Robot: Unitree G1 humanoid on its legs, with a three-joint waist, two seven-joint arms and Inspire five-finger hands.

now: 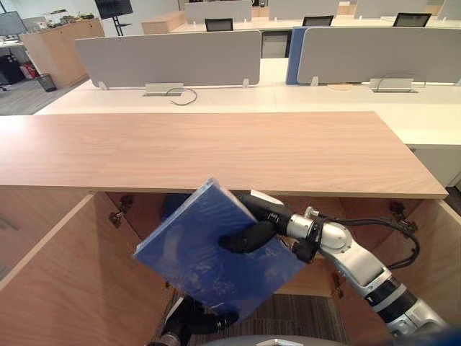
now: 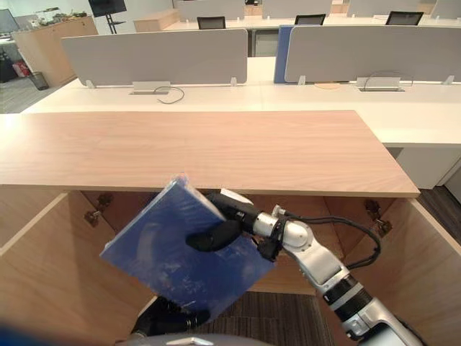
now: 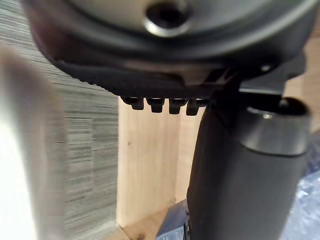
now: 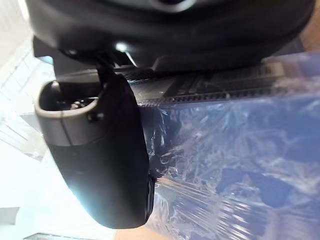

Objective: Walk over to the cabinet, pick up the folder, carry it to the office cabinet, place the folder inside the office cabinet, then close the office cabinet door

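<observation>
Blue folder (image 1: pixel 209 252) in right hand (image 1: pixel 248 236)

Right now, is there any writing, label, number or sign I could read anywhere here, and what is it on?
No text can be read.
The blue folder in the right hand: plain cover, no print visible.
The cabinet top: bare wood, no label.
The desk dividers: no lettering.
The far screen: too small to tell.

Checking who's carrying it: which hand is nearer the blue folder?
Right. The right hand grips the blue folder, thumb across its face. The left hand is just below the folder's lower edge; contact unclear.
</observation>
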